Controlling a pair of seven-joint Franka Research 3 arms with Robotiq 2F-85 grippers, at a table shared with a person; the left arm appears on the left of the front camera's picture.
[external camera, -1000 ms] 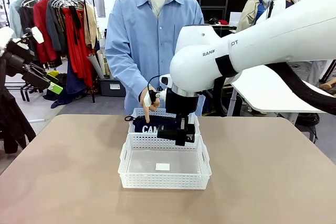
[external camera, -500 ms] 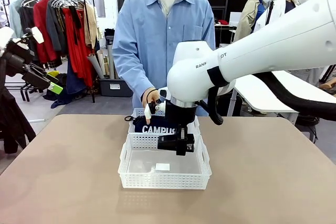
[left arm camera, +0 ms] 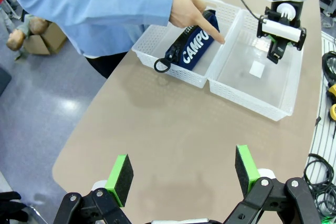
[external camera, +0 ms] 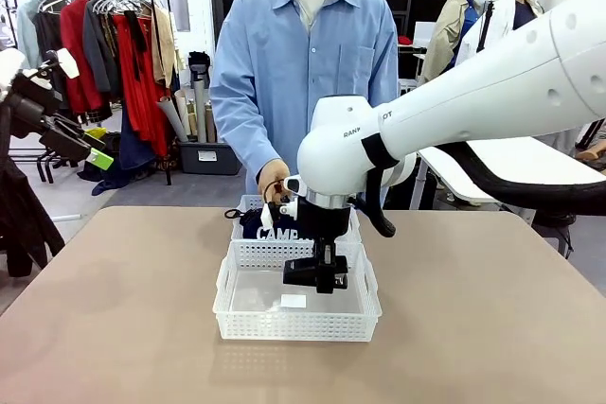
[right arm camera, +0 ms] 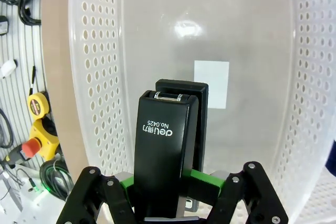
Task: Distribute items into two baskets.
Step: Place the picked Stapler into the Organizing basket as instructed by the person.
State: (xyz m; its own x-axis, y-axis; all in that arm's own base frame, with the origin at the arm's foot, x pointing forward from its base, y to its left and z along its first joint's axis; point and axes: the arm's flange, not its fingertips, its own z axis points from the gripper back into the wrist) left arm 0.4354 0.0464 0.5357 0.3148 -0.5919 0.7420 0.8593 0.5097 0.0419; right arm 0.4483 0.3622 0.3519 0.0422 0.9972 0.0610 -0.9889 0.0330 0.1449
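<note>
Right hand, centre of the front view, is clamped on the black stapler and hangs inside the near basket, above its base. In the right wrist view the stapler points down the middle of the frame toward the white label on the basket floor, not yet resting on it.

Navy pouch lies in the far basket, upper centre of the left wrist view. The person's hand sits right over it, one finger stretched toward the shared wall between the two baskets.

Left hand idles at the bottom of its own view, fingers wide apart, nothing between them, well back over bare bench.

Watch for:
- Release from this height: you risk the stapler bouncing or tipping against the lattice wall.
- Descend too far and the stapler's tip jams on the base, shoving the light basket.
- The person's finger is near your right arm's path; a sideways retreat toward the far basket could brush it. Lift straight up.
</note>
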